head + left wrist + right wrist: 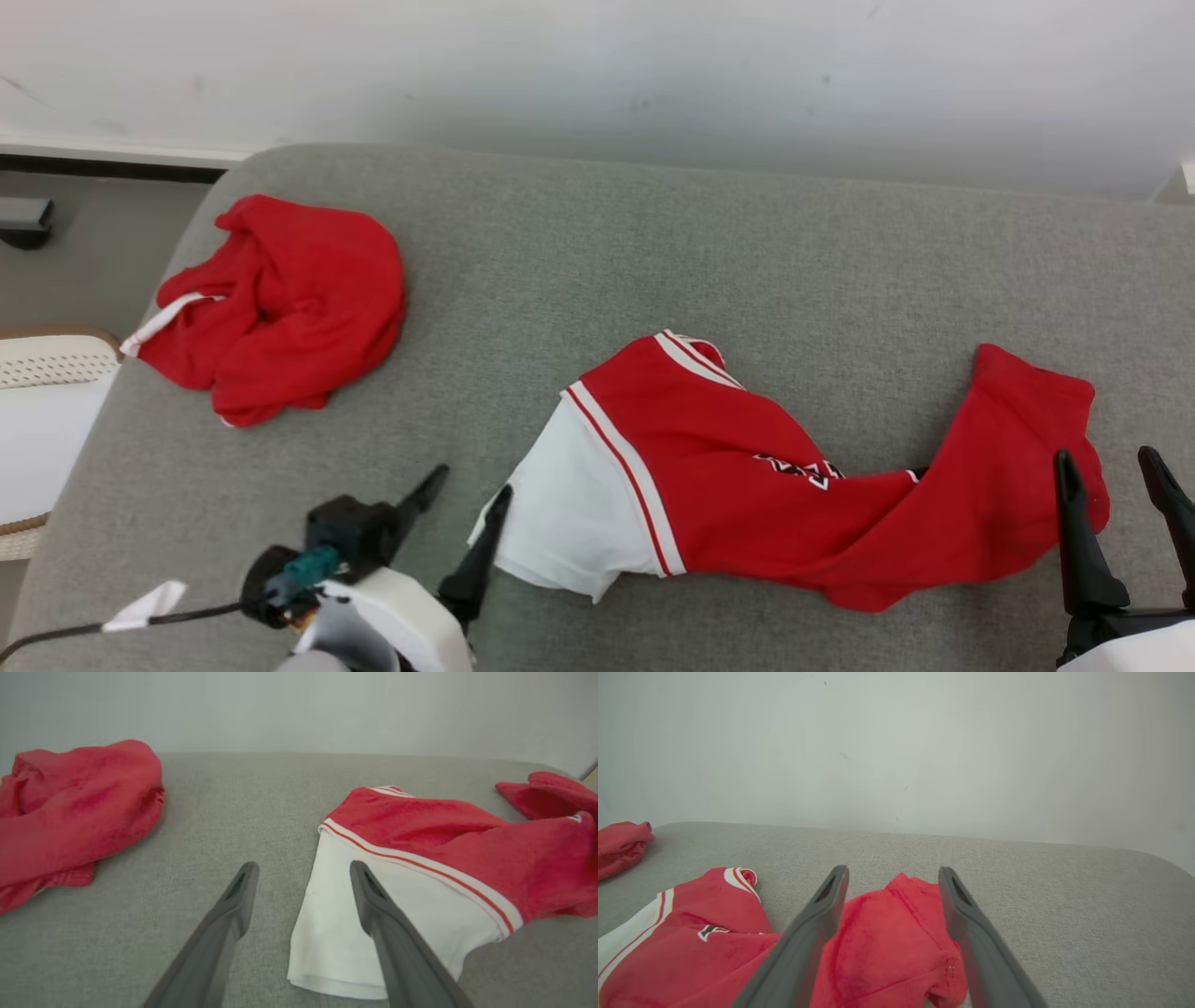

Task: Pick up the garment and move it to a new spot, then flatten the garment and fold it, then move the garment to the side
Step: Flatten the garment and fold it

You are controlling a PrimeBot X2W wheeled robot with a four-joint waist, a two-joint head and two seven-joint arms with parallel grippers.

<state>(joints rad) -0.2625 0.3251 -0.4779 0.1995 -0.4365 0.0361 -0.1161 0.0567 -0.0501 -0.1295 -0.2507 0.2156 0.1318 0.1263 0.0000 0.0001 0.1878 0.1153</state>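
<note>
The garment (pixel 747 467) is a red and white jersey with striped trim, lying twisted across the middle and right of the grey padded table (pixel 653 252). My left gripper (pixel 467 490) stands open at the garment's white end (pixel 336 933), one finger over the white cloth, the other over bare table. My right gripper (pixel 1111 467) is open over the garment's red end (pixel 892 933), which lies between and below its fingers (pixel 831 896). Neither gripper holds the cloth.
A second red garment (pixel 275 303) lies bunched at the table's far left, also in the left wrist view (pixel 74 802). A pale wall (pixel 653 65) runs behind the table. A white woven object (pixel 47 373) stands off the left edge.
</note>
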